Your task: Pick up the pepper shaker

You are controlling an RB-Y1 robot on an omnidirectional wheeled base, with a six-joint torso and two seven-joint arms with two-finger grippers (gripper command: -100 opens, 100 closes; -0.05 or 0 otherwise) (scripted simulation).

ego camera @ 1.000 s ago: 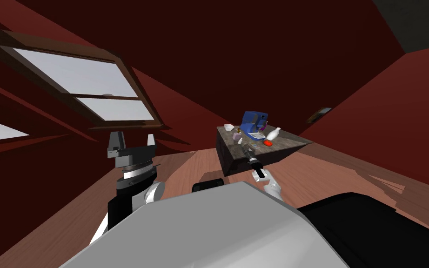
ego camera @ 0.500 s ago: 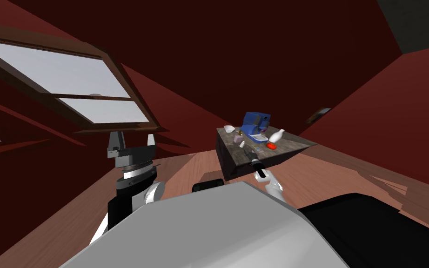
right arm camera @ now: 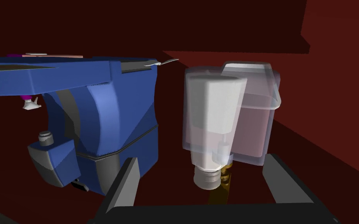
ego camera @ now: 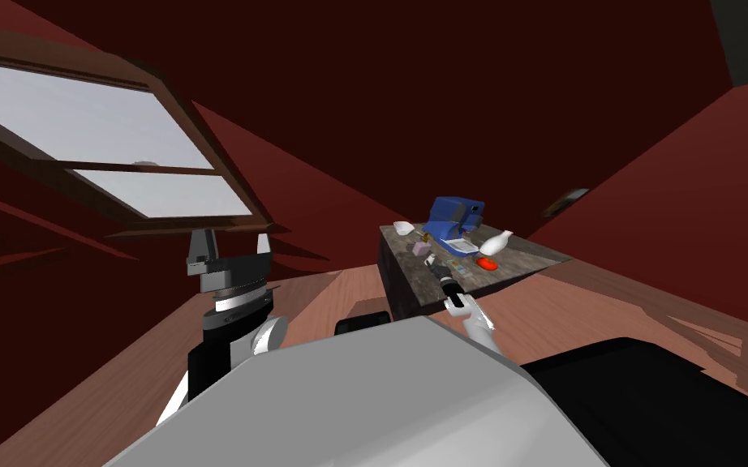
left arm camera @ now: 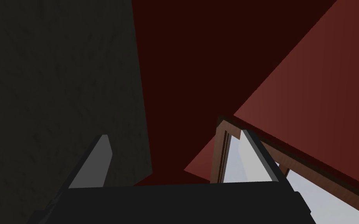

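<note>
A translucent white pepper shaker with a ribbed cap (right arm camera: 213, 124) is seen straight ahead of the right gripper (right arm camera: 203, 157), in line with the gap between its two light grey fingers (right arm camera: 127, 182). These fingers are spread wide. Neither side of the shaker is touched by them, and nothing is grasped.

Just beyond the shaker, a translucent pinkish box-shaped container (right arm camera: 258, 116) is partly covered by it in the right wrist view; whether the two touch cannot be told. A small yellow-brown object (right arm camera: 219, 190) is seen at the shaker's capped end, but what it is cannot be told. A large blue machine with grey trim (right arm camera: 97, 112) stands near the shaker and clearly apart from it.

In the head view, these things are set on a dark, mottled grey-brown table (ego camera: 522, 255), over whose near left part the right arm is stretched. The blue machine is placed toward the far edge. A white bowl (ego camera: 403, 228) lies at the far left corner. A white bottle (ego camera: 496, 242) is laid on its side to the right of the machine. A flat red round thing (ego camera: 487, 263) lies just nearer than the bottle.

The left gripper (ego camera: 233, 239) is held raised on the left, well apart from the table, with its fingers parted and nothing between them.
</note>
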